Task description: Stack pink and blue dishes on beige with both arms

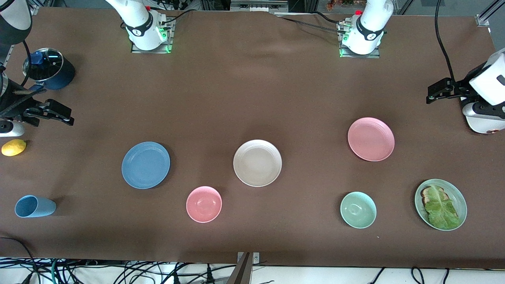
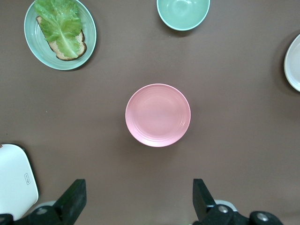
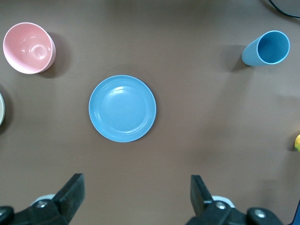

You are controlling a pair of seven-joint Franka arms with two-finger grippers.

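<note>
Pink plate (image 1: pixel 371 139): flat on the brown surface (image 1: pixel 252 98) toward the left arm's end, untouched; also seen from above in the left wrist view (image 2: pixel 158 115).
Blue plate (image 1: pixel 145 165): flat on the surface toward the right arm's end, well apart from the pink one; nothing on it.
Beige plate (image 1: pixel 257 162): between the two coloured plates, bare (no dish stacked on it yet).
Left gripper (image 1: pixel 438 91): raised at the left arm's edge of the surface, jaws spread wide with nothing between them.
Right gripper (image 1: pixel 53 112): raised at the right arm's edge, above the area near the lemon (image 1: pixel 14 147); jaws spread wide, holding nothing.
Pink bowl (image 1: pixel 204 204): nearer the front camera than the beige plate, between it and the blue plate.
Green bowl (image 1: pixel 358 210): nearer the front camera than the pink plate.
Green plate (image 1: pixel 440 204): beside the green bowl toward the left arm's end, carrying toast under a lettuce leaf.
Blue cup (image 1: pixel 34 206): lying on its side, near the right arm's end.
Dark pot (image 1: pixel 49 69): glass lid on, farther from the front camera than the lemon.
</note>
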